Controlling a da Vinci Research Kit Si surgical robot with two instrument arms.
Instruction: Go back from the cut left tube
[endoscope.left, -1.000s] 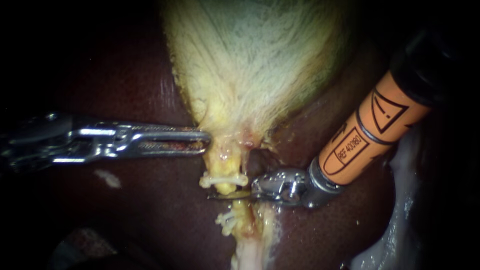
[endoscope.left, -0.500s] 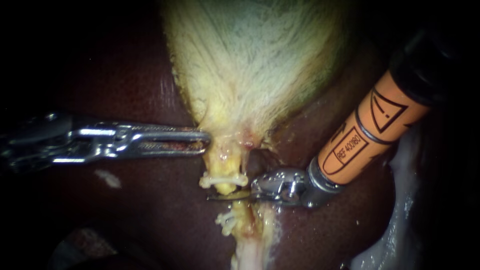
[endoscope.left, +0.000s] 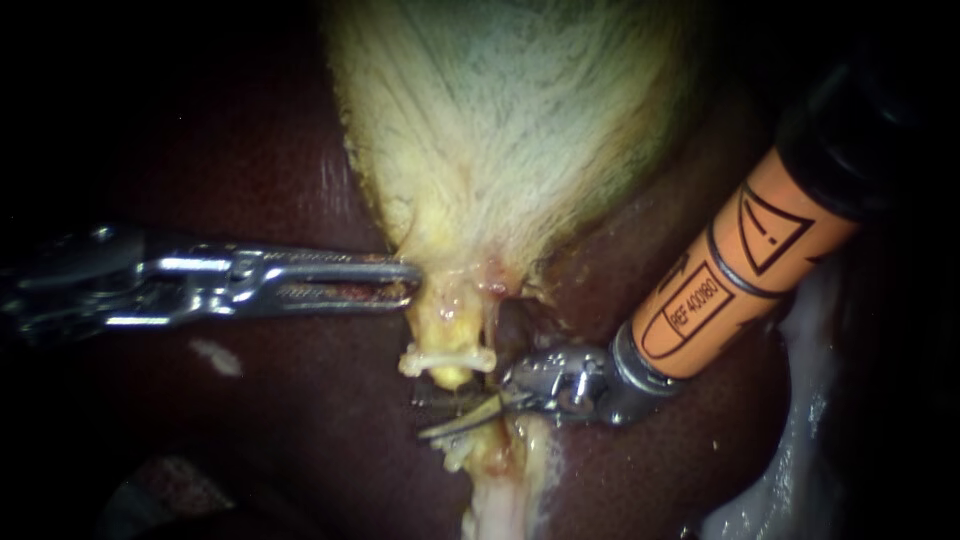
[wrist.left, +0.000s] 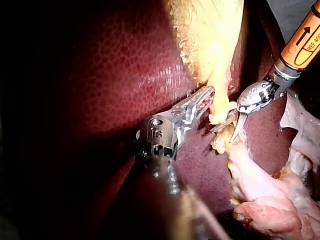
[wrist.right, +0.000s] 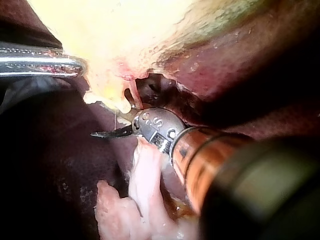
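The pale yellow gallbladder (endoscope.left: 510, 130) narrows down to a short tube stump (endoscope.left: 450, 335) that carries a white clip (endoscope.left: 447, 358). Below a gap lies the tube's lower stump (endoscope.left: 492, 452), with a second clip (endoscope.left: 452, 458) beside it. My right instrument (endoscope.left: 425, 420), on an orange shaft, holds its two thin blades open in that gap, touching nothing from both sides. The left wrist view shows the same blades (wrist.left: 223, 135) spread apart. My left instrument (endoscope.left: 410, 283) comes in level from the left, its jaws shut on the gallbladder's neck (wrist.left: 215, 102).
Dark red liver (endoscope.left: 300, 420) lies all around and under both instruments. Whitish loose tissue (endoscope.left: 790, 450) sits at the lower right, and pink tissue (wrist.left: 270, 200) trails from the lower stump. The right instrument's thick orange shaft (endoscope.left: 730, 280) fills the upper right.
The right instrument's blades, shut across the tube before, now stand open with the lower blade tilted down. Its shaft has shifted slightly down and to the left. The left instrument has not moved.
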